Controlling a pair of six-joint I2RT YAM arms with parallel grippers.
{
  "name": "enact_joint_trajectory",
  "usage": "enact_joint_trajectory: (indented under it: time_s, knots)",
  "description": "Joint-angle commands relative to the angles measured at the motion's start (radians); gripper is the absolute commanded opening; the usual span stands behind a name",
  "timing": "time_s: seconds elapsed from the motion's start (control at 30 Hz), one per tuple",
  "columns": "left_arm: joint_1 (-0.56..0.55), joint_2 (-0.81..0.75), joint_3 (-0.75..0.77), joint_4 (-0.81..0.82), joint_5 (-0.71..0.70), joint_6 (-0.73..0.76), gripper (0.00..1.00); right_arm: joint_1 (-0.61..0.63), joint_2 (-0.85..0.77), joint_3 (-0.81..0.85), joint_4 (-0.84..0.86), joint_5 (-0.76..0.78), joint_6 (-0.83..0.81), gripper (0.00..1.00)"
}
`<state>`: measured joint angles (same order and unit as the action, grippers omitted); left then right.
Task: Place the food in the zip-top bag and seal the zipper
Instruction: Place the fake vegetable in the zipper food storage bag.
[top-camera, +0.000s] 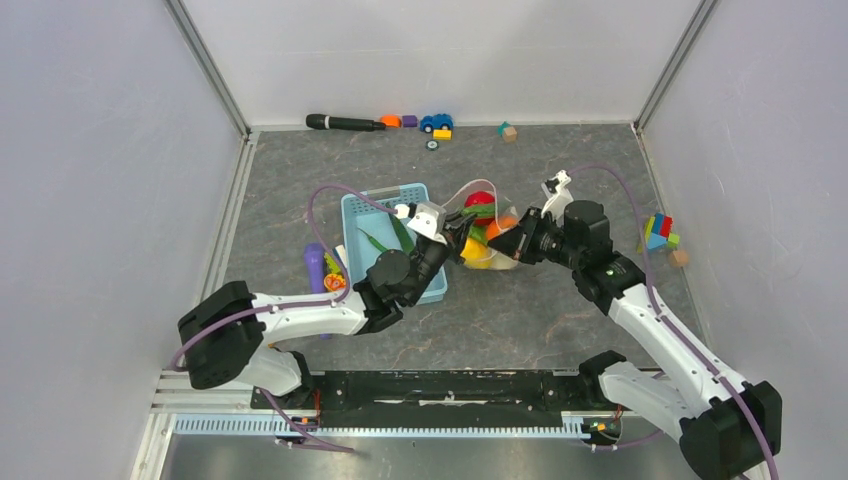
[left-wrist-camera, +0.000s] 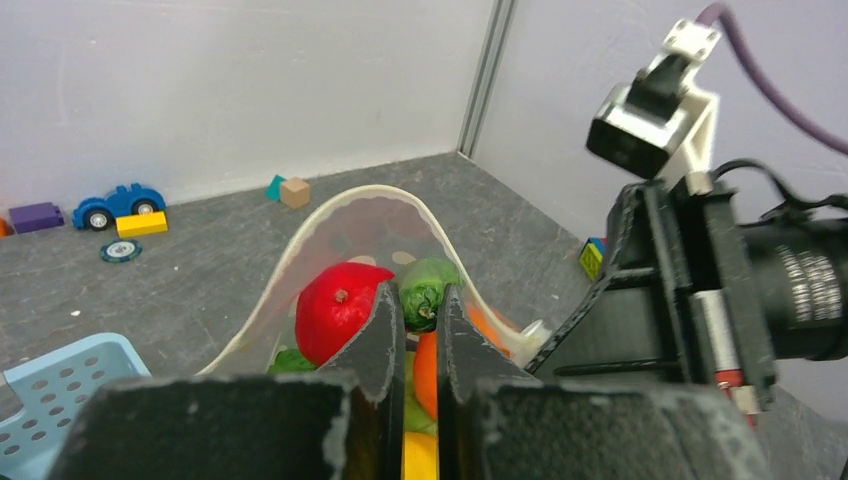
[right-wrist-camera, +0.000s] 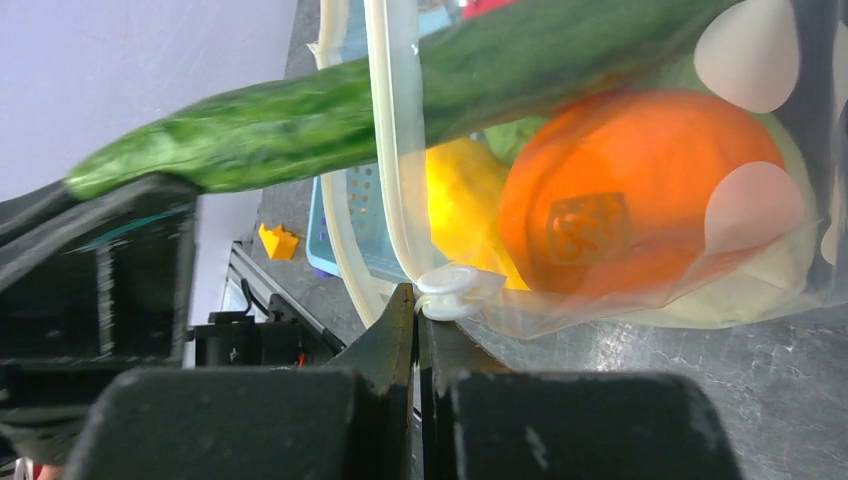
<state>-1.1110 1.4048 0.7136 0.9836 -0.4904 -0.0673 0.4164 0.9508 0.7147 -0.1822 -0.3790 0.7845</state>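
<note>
Clear film, floppy: zip-top bag (top-camera: 488, 250) sits mid-tabletop, right of basket (top-camera: 352, 205), cucumber (right-wrist-camera: 280, 130) poking out. Right tool (right-wrist-camera: 417, 295) pinches the zipper (right-wrist-camera: 393, 150); left tool (left-wrist-camera: 420, 300) closed, on what I can't tell. I'd hold the stiffer zipper, not film.

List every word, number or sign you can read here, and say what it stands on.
No text is legible in any view.
Orange piece: a square embossed mark, its inside too blurred to read.
Disc by the toy car: pale marks, too small to read.
Bag: white dots only, no lettering.
</note>
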Motion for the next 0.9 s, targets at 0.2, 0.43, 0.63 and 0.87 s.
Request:
enact_joint_trajectory:
  time_s: [0.2, 0.43, 0.63, 0.87]
  knots:
    - [0.139, 0.034, 0.075, -0.230, 0.189, -0.308, 0.02, -0.046, -0.039, 0.062, 0.021, -0.084, -0.006, 0.00]
    - [0.166, 0.083, 0.119, -0.270, 0.243, -0.343, 0.06, -0.057, -0.075, -0.049, 0.108, -0.112, 0.036, 0.00]
    - [0.168, 0.151, 0.178, -0.295, 0.247, -0.349, 0.05, -0.059, -0.079, -0.055, 0.125, -0.131, 0.024, 0.00]
    - [0.168, 0.236, 0.263, -0.385, 0.254, -0.352, 0.07, -0.059, -0.086, -0.047, 0.130, -0.140, 0.009, 0.00]
